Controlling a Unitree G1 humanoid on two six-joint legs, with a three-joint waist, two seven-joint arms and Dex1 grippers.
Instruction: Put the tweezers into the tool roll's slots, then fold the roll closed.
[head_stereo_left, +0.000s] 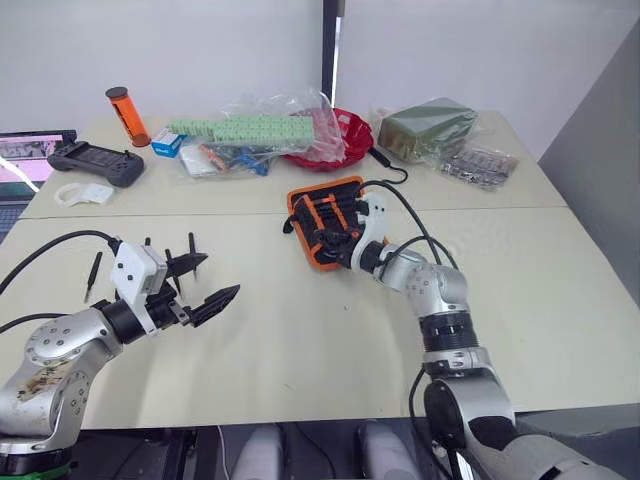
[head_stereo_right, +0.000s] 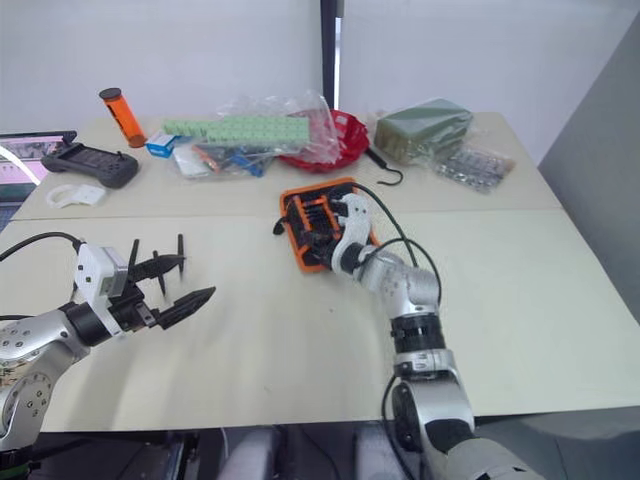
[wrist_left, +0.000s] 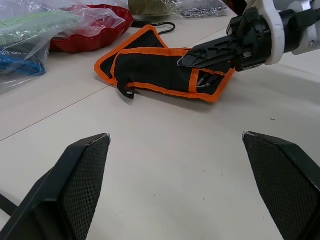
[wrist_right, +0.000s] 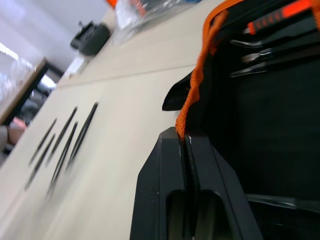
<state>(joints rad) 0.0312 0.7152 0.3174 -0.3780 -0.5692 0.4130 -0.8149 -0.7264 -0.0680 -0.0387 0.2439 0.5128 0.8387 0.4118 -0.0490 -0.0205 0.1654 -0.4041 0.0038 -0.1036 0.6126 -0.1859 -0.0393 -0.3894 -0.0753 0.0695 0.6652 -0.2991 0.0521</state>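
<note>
While my right gripper (head_stereo_left: 338, 247) is clamped on the orange edge of the tool roll (head_stereo_left: 325, 220) at frame centre, the tweezers (head_stereo_left: 150, 262) lie at lower left on the bench (head_stereo_left: 300, 330), beside my open, empty left gripper (head_stereo_left: 205, 282), long axes pointing away from me; the left arm is nearer

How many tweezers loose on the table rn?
5 tweezers, side by side on the table next to the left gripper, all outside the tool roll. They overlap in the right wrist view, so the count may be off by one.
</note>
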